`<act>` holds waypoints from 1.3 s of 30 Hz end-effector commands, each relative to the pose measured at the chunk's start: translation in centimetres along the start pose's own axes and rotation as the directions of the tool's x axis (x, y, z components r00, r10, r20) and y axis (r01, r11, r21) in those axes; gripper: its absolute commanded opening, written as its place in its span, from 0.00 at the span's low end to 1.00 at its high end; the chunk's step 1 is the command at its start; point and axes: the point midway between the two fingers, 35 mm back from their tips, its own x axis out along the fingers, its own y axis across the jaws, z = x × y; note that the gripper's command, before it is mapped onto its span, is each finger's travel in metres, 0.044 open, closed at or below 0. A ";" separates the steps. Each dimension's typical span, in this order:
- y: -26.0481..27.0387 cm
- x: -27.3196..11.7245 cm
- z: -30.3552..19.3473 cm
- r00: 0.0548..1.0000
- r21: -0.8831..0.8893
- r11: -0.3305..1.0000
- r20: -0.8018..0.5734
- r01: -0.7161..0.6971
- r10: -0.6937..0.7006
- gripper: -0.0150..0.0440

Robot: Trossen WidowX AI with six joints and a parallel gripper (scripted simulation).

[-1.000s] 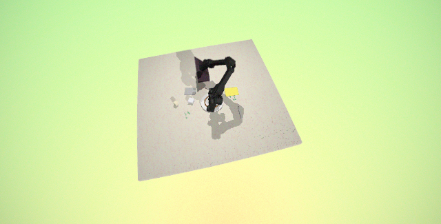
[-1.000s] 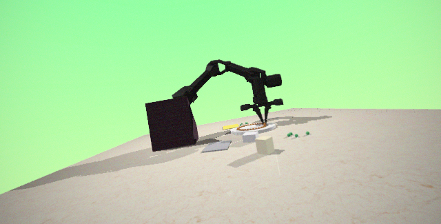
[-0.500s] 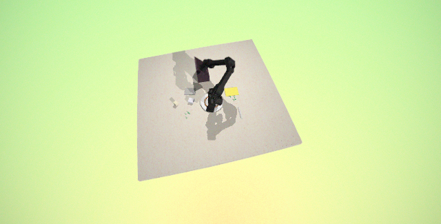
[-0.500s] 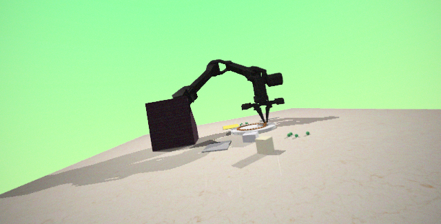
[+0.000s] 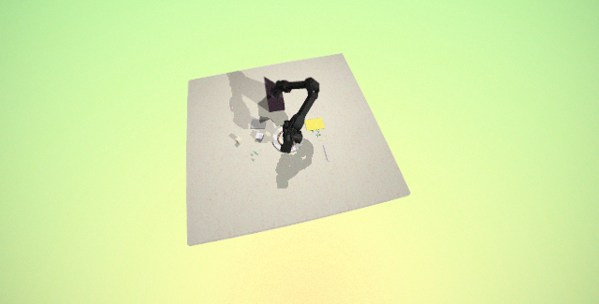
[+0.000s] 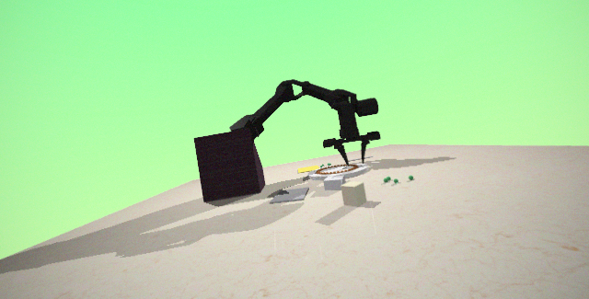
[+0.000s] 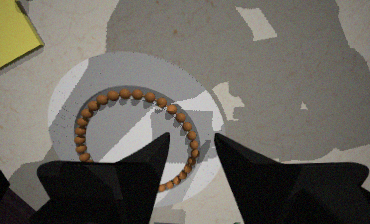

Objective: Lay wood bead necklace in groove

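Note:
The orange-brown wood bead necklace lies as a rounded loop on the white round bead board. The loop runs along the ring groove. In the wrist view, beads at its upper right cast offset shadows; I cannot tell whether every bead is seated. My gripper is open with nothing between its fingertips. The tips are just above the board's right part in the wrist view, the left one inside the loop and the right one outside. The fingers hide the loop's lower left part.
A yellow slab is near the board. A pale block, a cream block and a grey slab stand on its other side. Small green balls and a thin rod lie around.

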 end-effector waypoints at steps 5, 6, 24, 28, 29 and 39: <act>0.1 -0.1 0.0 1.000 0.006 1.000 0.000 -0.002 0.002 1.00; 0.1 -0.3 0.0 1.000 0.005 1.000 0.001 -0.002 0.002 1.00; 0.1 -0.5 0.0 1.000 0.005 1.000 0.003 0.000 0.000 1.00; 0.1 -0.5 0.0 1.000 0.005 1.000 0.003 0.000 0.000 1.00; 0.1 -0.5 0.0 1.000 0.005 1.000 0.003 0.000 0.000 1.00; 0.0 -1.5 0.0 1.000 0.006 1.000 0.001 0.000 0.000 1.00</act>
